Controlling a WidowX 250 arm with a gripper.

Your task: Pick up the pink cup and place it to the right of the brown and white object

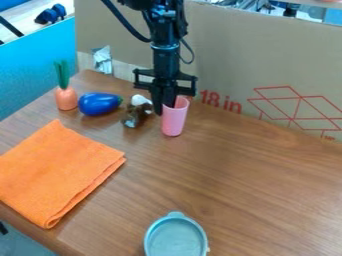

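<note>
On the left of the desk (247, 170), an orange cloth (59, 172) lay folded toward the near side, with an orange carrot (66, 98) standing beyond it, green top up. A blue eggplant (100, 104) rested on its side just right of the carrot, its stem pointing right, and a brown and white object (137, 112) sat between it and the fingers (164, 102).

The fingers hung straight down from the far side, narrow, one outside the left wall of the pink cup (175, 119) and the other at its mouth, with the rim pinched between them. The cup therefore lay slightly right of the fingers and below them, most of its body off to that side. Its long axis ran nearly upright, almost in line with theirs, mouth up. Whether its base touched the desk could not be told. Well apart, toward the near edge, sat a pale blue lidded bowl (176, 239).
</note>
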